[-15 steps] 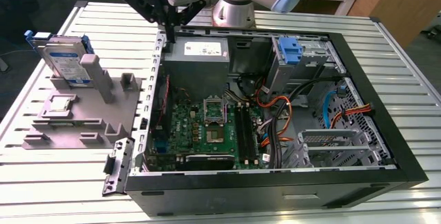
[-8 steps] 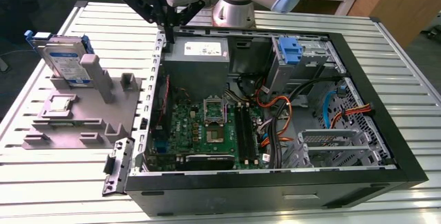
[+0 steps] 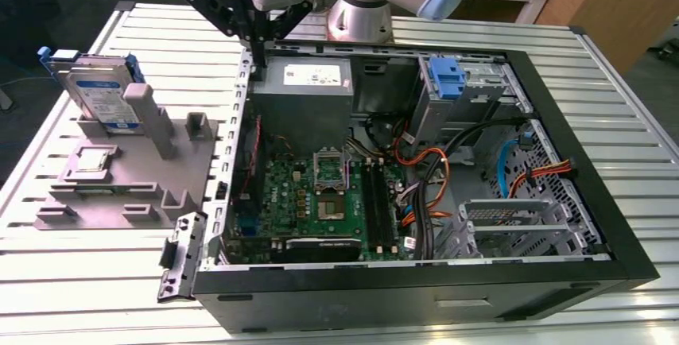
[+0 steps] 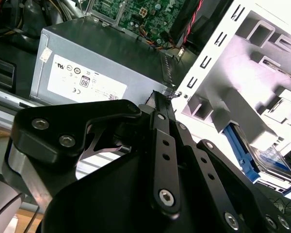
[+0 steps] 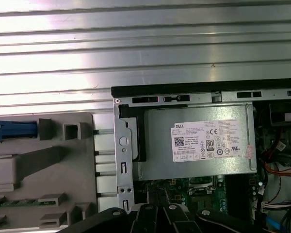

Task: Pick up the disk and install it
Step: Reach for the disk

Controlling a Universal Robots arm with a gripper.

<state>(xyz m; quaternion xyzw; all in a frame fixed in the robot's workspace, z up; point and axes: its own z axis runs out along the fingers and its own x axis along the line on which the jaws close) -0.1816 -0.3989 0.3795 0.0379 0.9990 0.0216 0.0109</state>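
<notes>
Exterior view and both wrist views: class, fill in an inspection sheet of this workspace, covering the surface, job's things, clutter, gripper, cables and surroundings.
Surface: ribbed metal table, carrying a grey fixture and an open computer case.
Job's things: the disk stands upright in the fixture, at the exterior view's left, untouched.
Clutter: a small silver chip lies on the fixture; a blue bracket sits inside the case.
Gripper: the gripper is shut, holding nothing, over the case's edge by the power supply.
Cables: orange, black and blue cables run inside the case, beside the motherboard.
Surroundings: wooden furniture beyond the table.
</notes>
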